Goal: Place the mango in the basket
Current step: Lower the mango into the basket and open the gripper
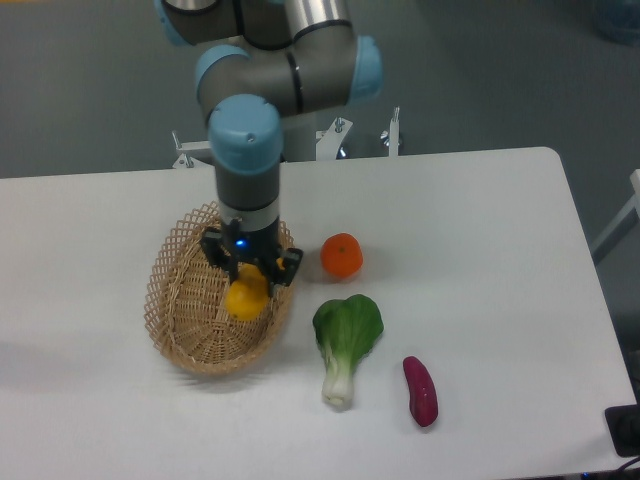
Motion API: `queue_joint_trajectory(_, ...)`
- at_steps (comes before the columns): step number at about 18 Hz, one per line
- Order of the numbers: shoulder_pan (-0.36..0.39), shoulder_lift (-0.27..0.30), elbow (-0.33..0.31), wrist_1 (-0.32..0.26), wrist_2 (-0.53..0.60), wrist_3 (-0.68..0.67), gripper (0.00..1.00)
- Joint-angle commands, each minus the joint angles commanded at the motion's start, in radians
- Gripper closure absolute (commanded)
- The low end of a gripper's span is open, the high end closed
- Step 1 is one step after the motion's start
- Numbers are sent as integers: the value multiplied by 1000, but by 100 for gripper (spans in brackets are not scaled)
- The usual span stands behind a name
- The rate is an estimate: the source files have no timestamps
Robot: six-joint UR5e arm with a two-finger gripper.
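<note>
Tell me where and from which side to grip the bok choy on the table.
Grip the bok choy from straight above at its pale stalk near the base, fingers closing across the narrow width. It lies flat with the broad green leaves toward the orange and the stalk toward the table's near edge; the stalk looks firmer and narrower than the floppy leaves, so it should hold better.
</note>
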Motion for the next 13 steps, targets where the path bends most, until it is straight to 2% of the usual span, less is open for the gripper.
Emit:
queue_joint_trajectory(3,-34,-21,-11,-2,32,-11,50)
queue_joint_trajectory(9,-49,-38,-20,-3,60,-5,46)
queue_joint_trajectory(10,-51,-40,-20,-3,60,-3,38)
queue_joint_trajectory(11,-49,-38,-20,-3,61,-2,24)
queue_joint_trajectory(13,-51,-38,-17,-2,65,0,8)
